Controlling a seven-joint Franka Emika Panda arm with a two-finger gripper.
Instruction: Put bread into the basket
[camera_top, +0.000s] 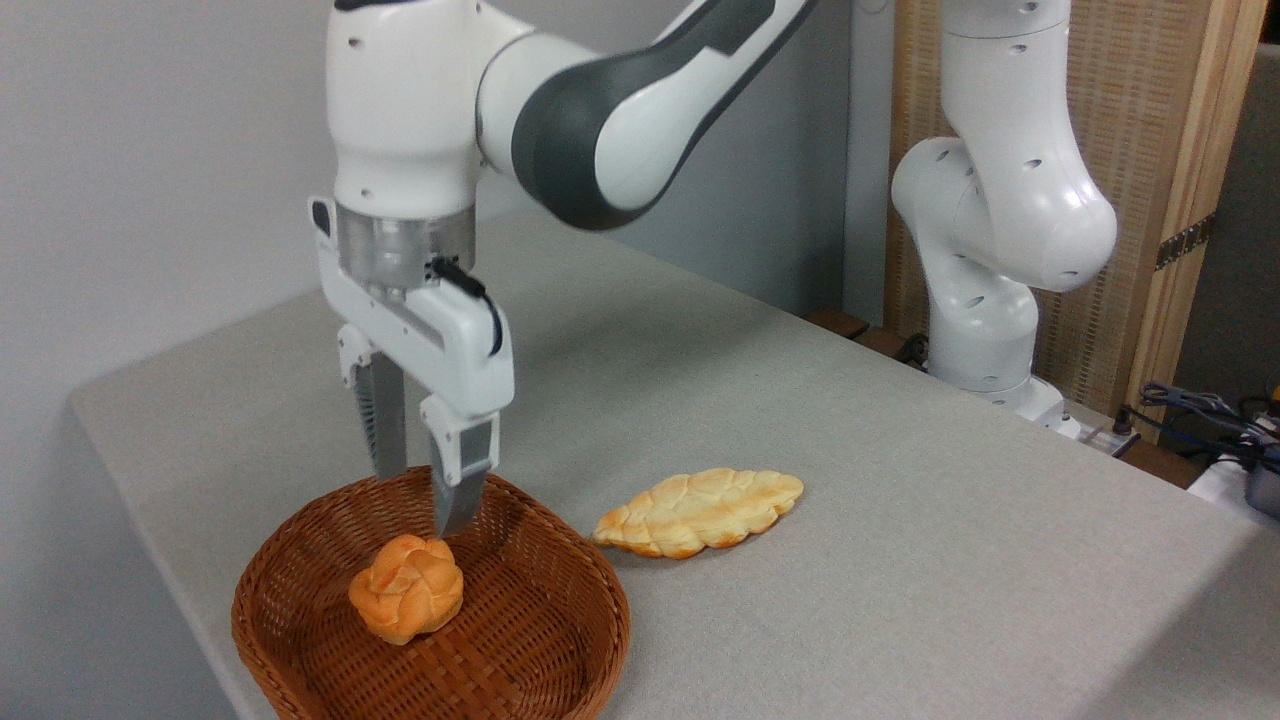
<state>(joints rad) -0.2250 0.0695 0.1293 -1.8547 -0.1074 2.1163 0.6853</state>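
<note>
Basket (560, 660): nearest the camera, at about 7 o'clock on the table (900, 560), close to the front-left edge; oval, reddish-brown wicker, low walls, so easy to reach into from above.
Bread (407, 587): small round knotted bun, glossy orange-golden, lying on the basket floor toward the left half; resting on the weave, free of the fingers. Likely sits there as the task's goal, so the placing reads as done.
Gripper (418, 498): hangs just above and behind the bun, toward 12 o'clock of it; two fingers pointing straight down, tips inside the basket's outline near its far rim. Jaws parted with a clear gap, nothing between them. Empty and spread wide enough to have let go of a bun of that size, judging by the gap.
Arm pose: wrist vertical over the basket's far side, hand block turned so the fingers line up roughly along the 10-to-4 o'clock diagonal; forearm sweeping up and off toward 2 o'clock, base column standing at the table's far right.
Braided loaf (700, 511): long, flat, pale yellow, on the bare table at 3 o'clock of the basket, just beside its rim but apart from it; not the task's bun, best left alone.
Next call: straight lift clear of the rim, minding the wicker wall.
</note>
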